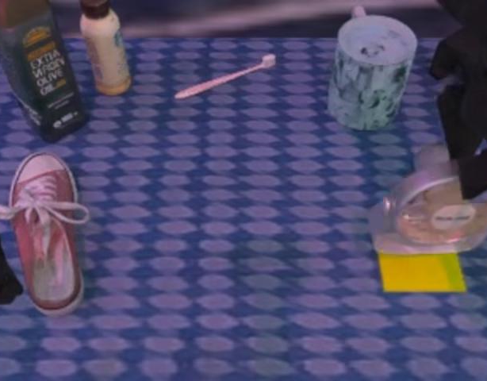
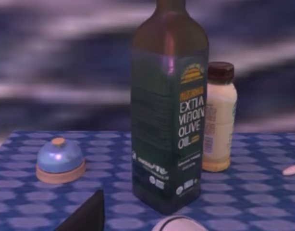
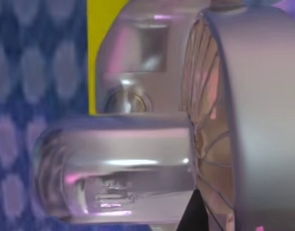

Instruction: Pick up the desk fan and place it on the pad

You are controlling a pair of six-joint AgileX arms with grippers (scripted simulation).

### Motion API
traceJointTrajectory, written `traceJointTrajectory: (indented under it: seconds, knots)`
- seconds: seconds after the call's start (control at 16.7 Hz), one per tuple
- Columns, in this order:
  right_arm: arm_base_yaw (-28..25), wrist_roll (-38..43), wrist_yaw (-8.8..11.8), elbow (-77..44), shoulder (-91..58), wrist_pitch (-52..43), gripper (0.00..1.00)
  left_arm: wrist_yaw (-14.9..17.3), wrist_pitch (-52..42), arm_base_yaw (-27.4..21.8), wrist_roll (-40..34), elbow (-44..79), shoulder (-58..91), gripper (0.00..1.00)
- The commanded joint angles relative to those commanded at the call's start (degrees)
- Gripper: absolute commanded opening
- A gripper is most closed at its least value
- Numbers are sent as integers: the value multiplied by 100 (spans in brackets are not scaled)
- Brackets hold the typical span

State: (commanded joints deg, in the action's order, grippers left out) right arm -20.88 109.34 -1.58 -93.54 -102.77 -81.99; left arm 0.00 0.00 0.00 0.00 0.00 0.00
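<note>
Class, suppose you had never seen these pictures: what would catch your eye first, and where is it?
Probably the shiny desk fan at the table's right edge, under the right claw, overlapping the far edge of the bright yellow pad. Next the pink sneaker at the left, and the tall olive oil bottle in the far left corner.

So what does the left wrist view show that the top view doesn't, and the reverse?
Only the left wrist view shows a blue bell on a tan base. Only the top view shows the desk fan under the right hand overlapping the pad, plus the mug. Both show the olive oil bottle and the cream bottle on the patterned cloth.
</note>
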Motion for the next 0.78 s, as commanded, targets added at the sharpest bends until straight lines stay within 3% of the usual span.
traceJointTrajectory:
  seconds: [0.48,0.78]
  knots:
    - [-1,188,15,111,6,-2,0,0,0,0,0,0,0,100]
    - [26,165,22,693,-18,620,0,0,0,0,0,0,0,100]
